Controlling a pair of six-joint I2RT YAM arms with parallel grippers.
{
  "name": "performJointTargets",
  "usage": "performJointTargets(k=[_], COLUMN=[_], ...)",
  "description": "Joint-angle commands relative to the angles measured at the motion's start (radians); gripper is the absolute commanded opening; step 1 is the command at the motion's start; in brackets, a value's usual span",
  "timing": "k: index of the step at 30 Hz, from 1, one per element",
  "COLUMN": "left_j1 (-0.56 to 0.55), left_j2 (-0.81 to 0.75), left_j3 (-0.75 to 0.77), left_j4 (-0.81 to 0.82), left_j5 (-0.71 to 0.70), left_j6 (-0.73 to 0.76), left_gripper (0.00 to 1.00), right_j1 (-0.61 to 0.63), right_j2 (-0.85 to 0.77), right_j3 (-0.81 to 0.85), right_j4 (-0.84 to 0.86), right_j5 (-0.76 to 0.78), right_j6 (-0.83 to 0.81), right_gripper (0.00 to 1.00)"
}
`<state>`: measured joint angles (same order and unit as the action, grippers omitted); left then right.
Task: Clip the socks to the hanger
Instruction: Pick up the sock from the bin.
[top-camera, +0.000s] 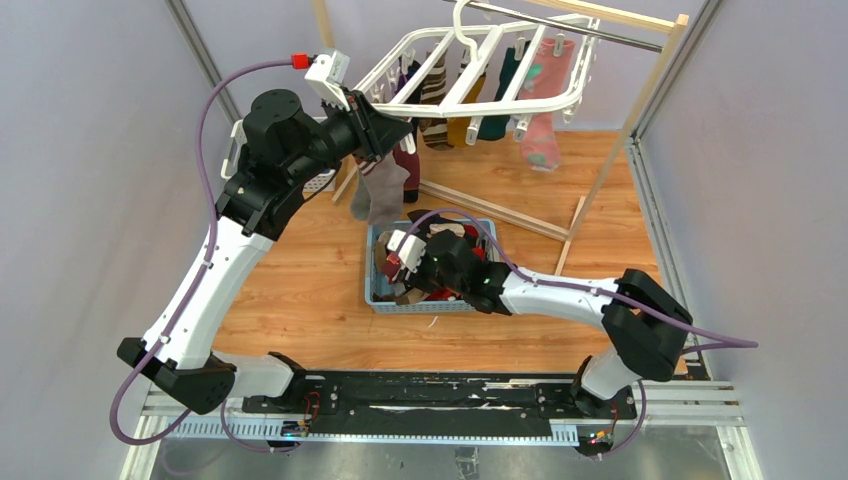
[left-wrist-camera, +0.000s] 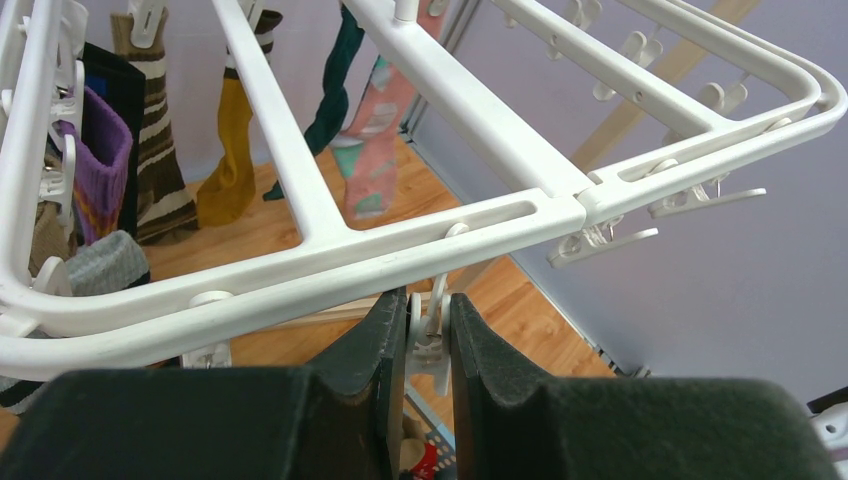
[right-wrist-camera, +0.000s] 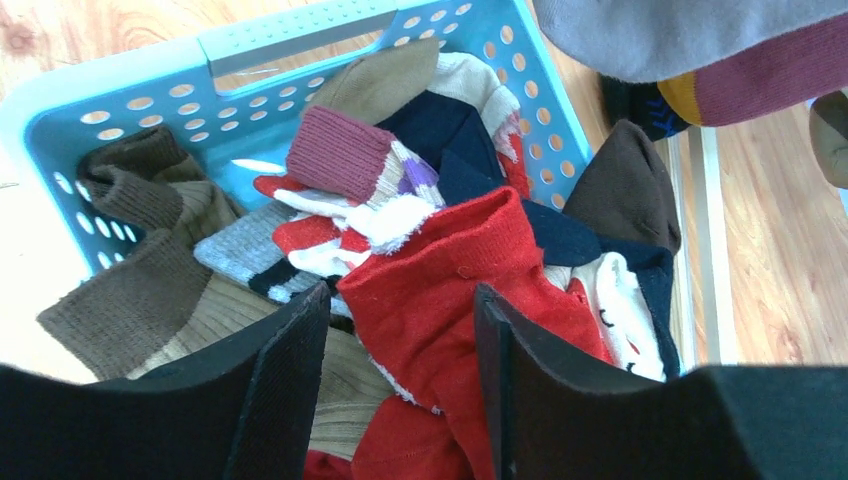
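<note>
Pinching plastic clip (left-wrist-camera: 432, 345), left end effector (left-wrist-camera: 428, 300); right end effector (right-wrist-camera: 400, 295) gapes over knitted sock (right-wrist-camera: 440, 265).

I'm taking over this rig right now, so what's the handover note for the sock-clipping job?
Left tool is shut on a white clip at the near edge of the hanger. A grey sock hangs just below; attachment unclear.
Right tool is open in the blue basket, straddling a red sock.
Done: several socks hang clipped.
Left: the pile of socks in the basket.
</note>
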<state>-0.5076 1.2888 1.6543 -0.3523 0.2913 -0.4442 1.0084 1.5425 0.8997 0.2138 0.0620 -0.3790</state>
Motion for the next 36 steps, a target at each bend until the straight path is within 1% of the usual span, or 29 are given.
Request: performJointTargets(k=[1, 3, 5, 10, 14, 20, 24, 27, 32, 36], left_j1=[-0.006, -0.006, -0.006, -0.006, -0.006, -0.006, -0.006, -0.006, -0.006, -0.006], left_j2=[-0.017, -0.016, -0.015, -0.015, -0.017, -0.018, -0.016, -0.017, -0.018, -0.021], left_j3=[-0.007, -0.006, -0.006, -0.003, -0.004, -0.006, -0.008, -0.010, -0.013, -0.016], left_j4=[-0.036, -0.036, -0.037, -0.039, -0.042, -0.040, -0.037, -0.037, -0.035, -0.036], left_j5=[0.014, 0.014, 0.016, 0.014, 0.013, 0.016, 0.017, 0.017, 0.017, 0.016], left_j6=[0.012, 0.010, 0.009, 0.009, 0.012, 0.010, 0.009, 0.007, 0.006, 0.009], left_gripper=[0.00, 0.00, 0.00, 0.00, 0.00, 0.00, 0.00, 0.00, 0.00, 0.00], right_j1=[0.015, 0.015, 0.013, 0.013, 0.013, 0.013, 0.012, 0.012, 0.001, 0.001], right_j2=[0.024, 0.031, 0.033, 0.005, -0.049, -0.151, -0.225, -0.322, -0.423, -0.459], right_j3=[-0.015, -0.016, -0.021, -0.039, -0.050, -0.076, -0.097, -0.106, -0.050, -0.012], right_j4=[0.030, 0.041, 0.068, 0.153, 0.155, 0.115, 0.104, 0.122, 0.139, 0.193], right_j5=[0.048, 0.063, 0.085, 0.139, 0.114, 0.037, 0.022, 0.025, 0.055, 0.066], right_j6=[-0.026, -0.030, -0.032, -0.018, 0.018, 0.083, 0.130, 0.161, 0.193, 0.199], right_gripper=[0.54, 0.53, 0.47, 0.22, 0.08, 0.06, 0.00, 0.00, 0.00, 0.00])
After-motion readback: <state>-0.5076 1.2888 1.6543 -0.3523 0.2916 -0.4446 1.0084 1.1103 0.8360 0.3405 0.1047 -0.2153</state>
